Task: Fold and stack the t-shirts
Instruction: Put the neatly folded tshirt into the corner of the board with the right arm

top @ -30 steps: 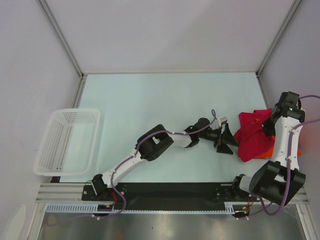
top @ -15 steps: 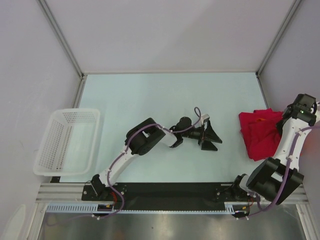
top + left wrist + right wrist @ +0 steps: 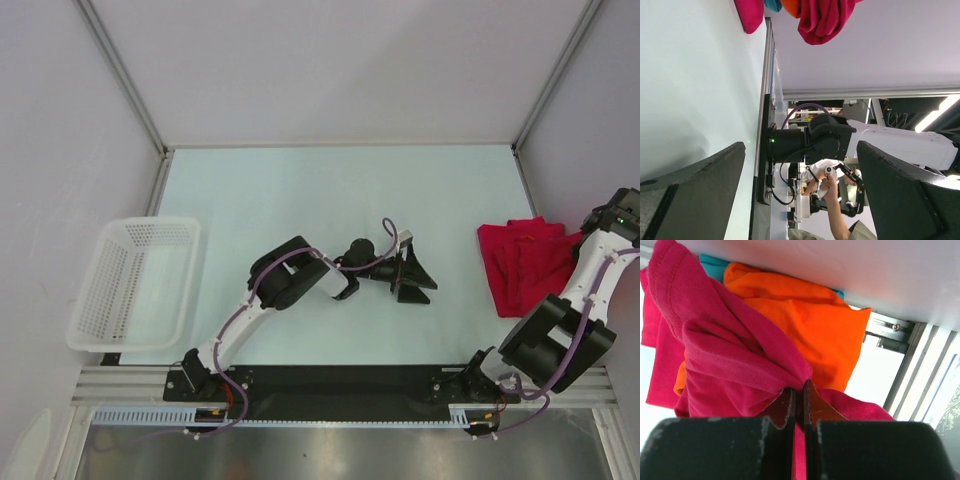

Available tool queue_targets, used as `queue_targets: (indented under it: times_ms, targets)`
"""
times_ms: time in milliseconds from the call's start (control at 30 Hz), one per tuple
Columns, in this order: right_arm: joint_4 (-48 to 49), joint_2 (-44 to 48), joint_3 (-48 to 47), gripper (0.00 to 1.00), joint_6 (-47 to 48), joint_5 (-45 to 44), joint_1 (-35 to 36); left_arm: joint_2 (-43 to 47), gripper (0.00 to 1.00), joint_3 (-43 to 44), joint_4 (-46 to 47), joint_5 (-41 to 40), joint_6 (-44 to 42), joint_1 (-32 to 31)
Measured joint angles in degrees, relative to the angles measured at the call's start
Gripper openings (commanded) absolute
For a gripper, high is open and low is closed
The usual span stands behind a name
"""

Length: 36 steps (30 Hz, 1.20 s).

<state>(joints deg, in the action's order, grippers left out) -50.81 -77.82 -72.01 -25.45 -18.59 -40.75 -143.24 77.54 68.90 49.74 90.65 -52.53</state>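
Our right pincer (image 3: 799,390) clamps the crimson t-shirt (image 3: 725,365), left pincer (image 3: 413,277) gaping empty; we should spread it flat.

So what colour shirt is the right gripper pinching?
A crimson red cloth t-shirt, clearest in the right wrist view.

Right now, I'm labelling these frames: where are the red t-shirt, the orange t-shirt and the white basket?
red t-shirt (image 3: 520,265): top external view, middle of the bunched cloth.
orange t-shirt (image 3: 805,325): right wrist view, its smooth middle.
white lattice basket (image 3: 150,221): top external view, its far rim.
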Motion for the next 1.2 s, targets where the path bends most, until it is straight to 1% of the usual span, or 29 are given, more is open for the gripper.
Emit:
queue_targets:
  times_ms: [333,767,800,833,867,933,967,1000,1067,1200]
  targets:
    - [0.7,-3.8,-0.3,0.00,0.0,-3.7,0.0,0.4,0.99,-2.2,3.0,0.0,1.1,1.1]
    - [-0.2,-11.9,-4.8,0.00,-0.5,-9.5,0.2,0.8,1.00,-3.9,4.6,0.0,1.9,1.9]
    - [-0.2,-12.2,-5.0,0.18,-0.5,-9.7,0.2,0.8,1.00,-4.0,4.8,0.0,1.9,2.1]
    - [-0.3,-12.6,-5.2,0.24,-0.5,-9.7,0.2,0.8,0.99,-4.0,4.9,0.0,2.0,2.1]
    - [-0.4,-12.8,-5.5,0.28,-0.6,-9.6,0.2,0.8,0.99,-4.1,5.0,0.1,2.0,2.2]
    - [-0.5,-13.2,-5.8,0.33,-0.9,-9.4,0.2,0.8,1.00,-4.1,5.1,0.1,1.9,2.3]
    - [-0.5,-13.2,-5.8,0.42,-0.9,-9.4,0.3,0.8,1.00,-4.1,5.1,0.1,1.9,2.4]
    - [-0.6,-13.1,-5.8,0.46,-1.0,-9.4,0.4,0.8,0.99,-4.1,5.2,0.1,1.9,2.4]
    - [-0.8,-12.8,-5.8,0.49,-1.2,-9.0,0.9,0.8,1.00,-4.1,5.2,0.1,1.9,2.4]
    - [-0.7,-11.9,-5.8,0.51,-0.8,-8.3,2.7,0.8,1.00,-4.1,5.2,0.1,1.9,2.5]
